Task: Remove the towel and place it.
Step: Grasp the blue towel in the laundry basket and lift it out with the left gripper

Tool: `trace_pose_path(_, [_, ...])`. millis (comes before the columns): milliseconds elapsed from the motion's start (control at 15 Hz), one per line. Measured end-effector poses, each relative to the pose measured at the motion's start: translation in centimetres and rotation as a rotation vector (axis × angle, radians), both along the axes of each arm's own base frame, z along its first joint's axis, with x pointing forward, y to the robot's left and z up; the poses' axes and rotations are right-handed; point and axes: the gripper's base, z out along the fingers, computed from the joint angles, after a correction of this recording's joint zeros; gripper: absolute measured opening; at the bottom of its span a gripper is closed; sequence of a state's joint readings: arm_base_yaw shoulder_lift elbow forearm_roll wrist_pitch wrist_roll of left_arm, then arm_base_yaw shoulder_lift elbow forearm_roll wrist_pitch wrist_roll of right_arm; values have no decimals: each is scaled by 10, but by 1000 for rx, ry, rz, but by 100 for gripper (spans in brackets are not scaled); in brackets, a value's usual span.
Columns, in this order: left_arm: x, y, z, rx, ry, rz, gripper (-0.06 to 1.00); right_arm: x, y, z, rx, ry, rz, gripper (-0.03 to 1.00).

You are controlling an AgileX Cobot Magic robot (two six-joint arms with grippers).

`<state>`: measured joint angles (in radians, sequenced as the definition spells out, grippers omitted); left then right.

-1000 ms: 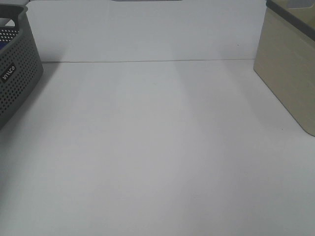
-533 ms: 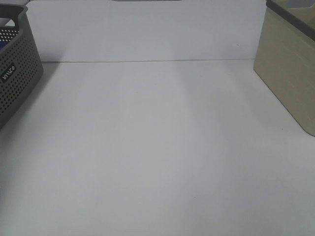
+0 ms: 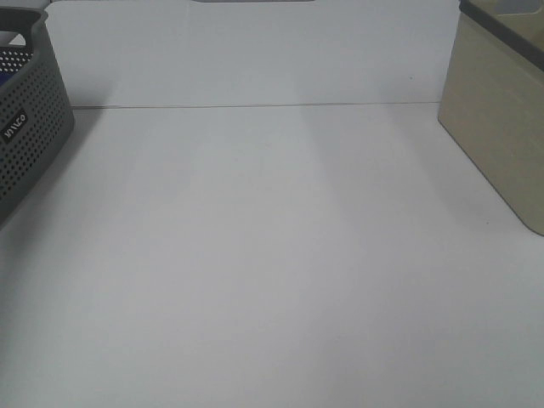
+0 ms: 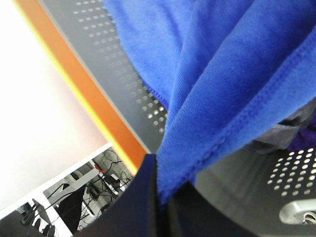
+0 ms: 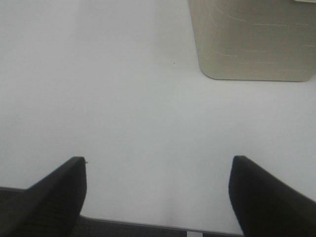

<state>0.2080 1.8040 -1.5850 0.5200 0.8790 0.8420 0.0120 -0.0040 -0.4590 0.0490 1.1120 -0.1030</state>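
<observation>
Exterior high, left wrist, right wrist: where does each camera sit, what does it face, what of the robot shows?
Exterior high: mounted high, looking down on table, grey basket left, beige bin right; no arm shows.
Left wrist: on left arm, close on towel and basket; left gripper shut on towel.
Right wrist: on right arm, facing table and bin; right gripper open.
Shared: bin, exterior and right wrist.

The white table [image 3: 272,255] carries a grey perforated basket [image 3: 30,127] at its left edge and a beige bin [image 3: 497,119] at its right.
</observation>
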Motion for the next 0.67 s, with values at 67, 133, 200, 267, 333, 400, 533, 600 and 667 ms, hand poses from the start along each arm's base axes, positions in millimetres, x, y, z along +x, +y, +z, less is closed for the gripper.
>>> trace_pose_path(67, [-6,-2,12,1,-29,3,0,0,0,0,0,0,0,78])
trace_pose_path(133, [-11,-3,22,-7,-57,5,0,0,0,0,0,0,0,78])
trace_pose_path(200, [-16,-6,31,-19,-84,6,0,0,0,0,0,0,0,78])
trace_pose_path(267, [-22,-8,40,-38,-114,8,0,0,0,0,0,0,0,78])
trace_pose_path(333, [-27,-12,48,-64,-139,9,0,0,0,0,0,0,0,78])
trace_pose_path(400, [-32,-16,55,-98,-163,11,0,0,0,0,0,0,0,78])
trace_pose_path(533, [-42,-24,67,-177,-201,18,0,0,0,0,0,0,0,78])
trace_pose_path(600, [-48,-30,75,-192,-222,10,0,0,0,0,0,0,0,78])
trace_pose_path(667, [-53,-35,83,-193,-243,-6,0,0,0,0,0,0,0,78])
